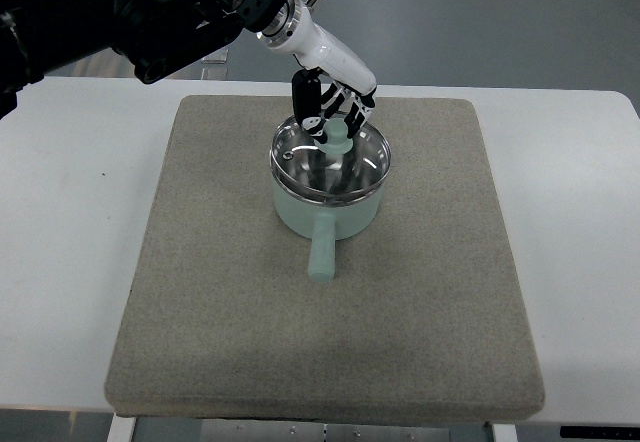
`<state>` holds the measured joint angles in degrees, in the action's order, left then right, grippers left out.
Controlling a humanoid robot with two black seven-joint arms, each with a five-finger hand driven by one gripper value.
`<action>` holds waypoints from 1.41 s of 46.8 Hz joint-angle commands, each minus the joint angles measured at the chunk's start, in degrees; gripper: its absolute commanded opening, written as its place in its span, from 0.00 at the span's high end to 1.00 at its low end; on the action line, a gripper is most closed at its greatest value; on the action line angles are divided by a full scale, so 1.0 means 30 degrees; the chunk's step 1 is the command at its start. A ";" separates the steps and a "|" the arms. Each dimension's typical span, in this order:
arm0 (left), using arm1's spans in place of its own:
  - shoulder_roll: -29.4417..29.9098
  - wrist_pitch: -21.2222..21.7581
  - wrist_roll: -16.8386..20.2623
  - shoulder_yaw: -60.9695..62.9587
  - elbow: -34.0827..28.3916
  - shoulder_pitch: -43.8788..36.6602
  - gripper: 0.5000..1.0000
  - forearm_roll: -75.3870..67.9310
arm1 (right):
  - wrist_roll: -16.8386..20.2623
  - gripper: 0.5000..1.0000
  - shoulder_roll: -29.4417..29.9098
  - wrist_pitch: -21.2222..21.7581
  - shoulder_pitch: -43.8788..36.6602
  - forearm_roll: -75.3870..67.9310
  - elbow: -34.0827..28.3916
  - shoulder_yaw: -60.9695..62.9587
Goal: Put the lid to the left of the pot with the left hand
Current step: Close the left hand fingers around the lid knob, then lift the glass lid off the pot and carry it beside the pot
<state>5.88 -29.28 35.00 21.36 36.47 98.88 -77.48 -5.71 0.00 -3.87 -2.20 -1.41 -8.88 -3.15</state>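
The left hand [333, 114] is gripping the pale green knob of the round glass lid [330, 160], which is sitting on the mint-green pot [325, 217]. The pot is resting on a grey felt mat [200, 292] covering a white table [60, 212].

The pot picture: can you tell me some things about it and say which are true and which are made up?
1. The lid sits on the pot. True.
2. The left hand is at the lid's knob. True; its fingers reach down around it.
3. The pot stands on the bare white table. False; it stands on a grey mat.
4. The pot's handle points toward the top of the picture. False; it points toward the bottom.
5. The right hand is holding the pot. False; no right hand shows.
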 commanded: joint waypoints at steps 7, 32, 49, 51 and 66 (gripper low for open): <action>0.0003 0.0033 0.0001 0.0028 0.0000 0.0263 1.00 -0.0012 | 0.0000 0.16 0.0000 0.0000 0.0000 0.0000 0.0000 -0.0006; 0.0032 0.0121 0.0001 -0.0206 -0.0058 0.0673 1.00 0.0046 | 0.0000 0.16 0.0000 0.0000 0.0000 0.0000 0.0000 0.0023; 0.1554 0.0150 0.0001 -0.0206 -0.0234 0.0966 1.00 0.0017 | 0.0000 0.16 0.0000 0.0000 0.0000 0.0000 0.0000 -0.0006; 0.1847 0.0150 0.0001 -0.0206 -0.0234 0.0995 1.00 0.0017 | 0.0000 0.16 0.0000 0.0000 0.0000 0.0000 0.0000 0.0023; 0.3986 0.0326 0.0001 -0.0235 -0.0556 0.0966 1.00 0.0046 | 0.0000 0.16 0.0000 0.0000 0.0000 0.0000 0.0000 0.0024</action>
<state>16.82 -28.38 35.00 20.75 35.47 101.86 -77.40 -5.71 0.00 -3.87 -2.19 -1.41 -8.88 -3.12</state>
